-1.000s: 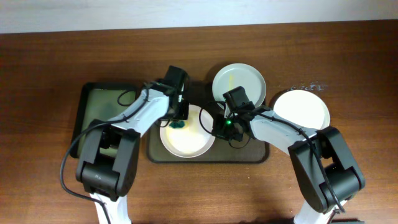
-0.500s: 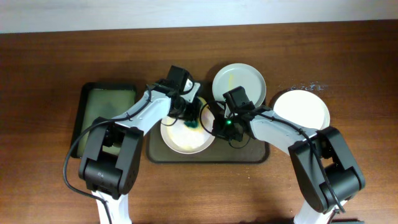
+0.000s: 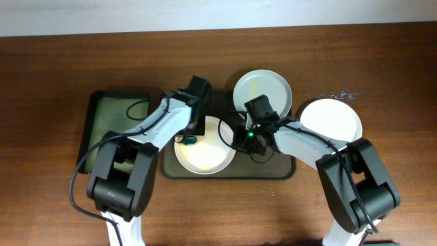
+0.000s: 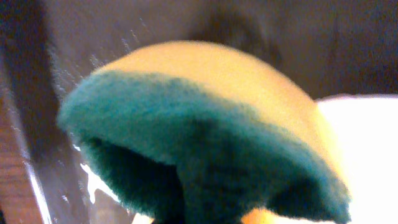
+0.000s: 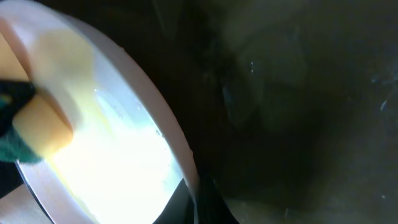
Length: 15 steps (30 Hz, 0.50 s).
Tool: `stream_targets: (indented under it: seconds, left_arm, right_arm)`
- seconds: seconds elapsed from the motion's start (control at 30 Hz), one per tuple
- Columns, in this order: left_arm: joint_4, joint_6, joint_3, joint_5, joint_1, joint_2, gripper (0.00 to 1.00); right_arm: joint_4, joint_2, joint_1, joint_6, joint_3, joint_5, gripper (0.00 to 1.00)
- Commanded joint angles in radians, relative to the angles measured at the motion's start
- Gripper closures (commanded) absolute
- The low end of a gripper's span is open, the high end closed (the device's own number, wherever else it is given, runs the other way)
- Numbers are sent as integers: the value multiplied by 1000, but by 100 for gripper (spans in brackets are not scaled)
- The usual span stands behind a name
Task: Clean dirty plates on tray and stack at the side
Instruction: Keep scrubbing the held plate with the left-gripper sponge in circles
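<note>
- Since the earlier frame, your left fingers (image 3: 194, 131) have dragged the sponge (image 3: 190, 140) back from the middle of the plate (image 3: 208, 152) to its left rim. The right arm and the other plates sit where they were.
- Your left fingers are clamped on the sponge, pinching it hard enough that it arches, with both the green scouring layer and the yellow foam showing. A tight pinch like that probably lets you press down without the sponge slipping out.
- Your right fingers (image 3: 239, 139) are closed narrow on the plate's rim, on the side opposite the sponge. This looks like a brace, so your strokes don't shove the plate across the tray (image 3: 273, 171).
- The plate lies flat in the tray, directly beneath your left fingers. A pale yellow film shows on it near the sponge, so scrubbing seems unfinished.
- The second plate (image 3: 263, 92) waits just beyond your right fingers at the tray's far edge, with a yellow streak on it. You cannot tell whether it rests fully inside the tray.
- The third plate (image 3: 330, 119) sits off the tray on the desk (image 3: 382, 205), outboard of your right fingers. It looks clean and is likely the base of the stack.
</note>
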Motion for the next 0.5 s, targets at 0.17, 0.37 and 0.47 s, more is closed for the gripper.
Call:
stream_targets:
  seconds: [0.17,0.37,0.47]
  left_arm:
    - [-114,482,-29,748,32,21,100]
    - [-49,495,-29,735,32,21,100]
    - [-31,490,-31,658,32,21,100]
  right_arm:
    - [-18,20,-9,8,-14,44,96]
    - [-18,20,-9,8,-14,44,96]
    - [-18,20,-9,8,-14,44,96]
